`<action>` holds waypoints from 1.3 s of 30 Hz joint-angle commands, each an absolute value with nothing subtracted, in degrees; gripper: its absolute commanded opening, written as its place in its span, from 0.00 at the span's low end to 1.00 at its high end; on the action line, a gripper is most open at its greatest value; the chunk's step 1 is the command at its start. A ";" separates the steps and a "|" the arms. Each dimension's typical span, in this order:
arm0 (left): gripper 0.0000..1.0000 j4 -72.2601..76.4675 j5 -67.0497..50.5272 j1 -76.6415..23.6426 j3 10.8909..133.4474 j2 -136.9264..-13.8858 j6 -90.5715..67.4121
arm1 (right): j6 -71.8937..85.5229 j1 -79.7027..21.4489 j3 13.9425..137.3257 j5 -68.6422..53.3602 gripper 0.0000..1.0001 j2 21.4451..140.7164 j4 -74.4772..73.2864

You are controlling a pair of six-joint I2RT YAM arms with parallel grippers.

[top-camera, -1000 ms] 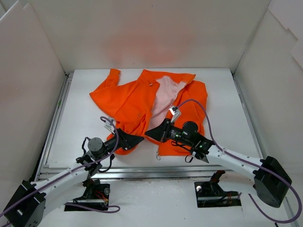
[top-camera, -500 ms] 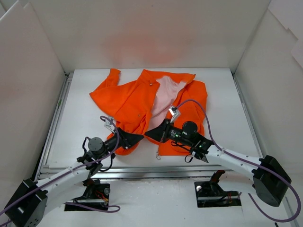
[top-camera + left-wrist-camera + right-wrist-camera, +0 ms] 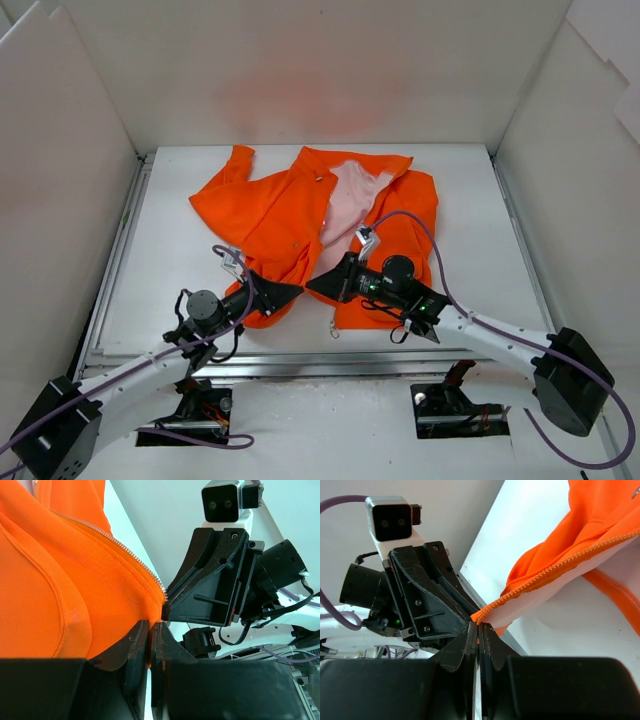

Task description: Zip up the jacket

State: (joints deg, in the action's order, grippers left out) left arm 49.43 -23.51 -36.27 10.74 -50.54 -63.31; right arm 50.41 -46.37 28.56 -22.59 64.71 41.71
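Note:
The orange jacket [image 3: 270,215] lies open on the white table, its pale pink lining [image 3: 345,200] showing at the middle. My left gripper [image 3: 297,291] is shut on the bottom corner of the jacket's left front panel. In the left wrist view its jaws [image 3: 150,630] pinch orange fabric [image 3: 60,580] just below the zipper teeth [image 3: 125,550]. My right gripper [image 3: 311,283] faces it almost tip to tip. It is shut [image 3: 478,626] on the lower end of the same zipper edge [image 3: 555,565], lifted slightly off the table.
White walls [image 3: 70,230] close in the table on the left, back and right. A metal rail [image 3: 300,362] runs along the near edge, just behind both grippers. The arm bases [image 3: 460,410] sit below it. A small pale tab [image 3: 333,330] hangs at the jacket's near hem.
My left gripper has shut on the jacket's lower front corner; it stood open a second ago. The right gripper has kept its hold and place.

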 commanded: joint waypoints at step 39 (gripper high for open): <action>0.00 28.57 20.14 -50.02 22.41 -43.68 -46.67 | 49.04 -58.62 35.68 20.73 0.40 71.88 -2.80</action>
State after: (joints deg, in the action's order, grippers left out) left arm 25.47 23.55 -49.93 19.97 -43.72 -48.47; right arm 48.03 -57.43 31.62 14.33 68.93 -0.95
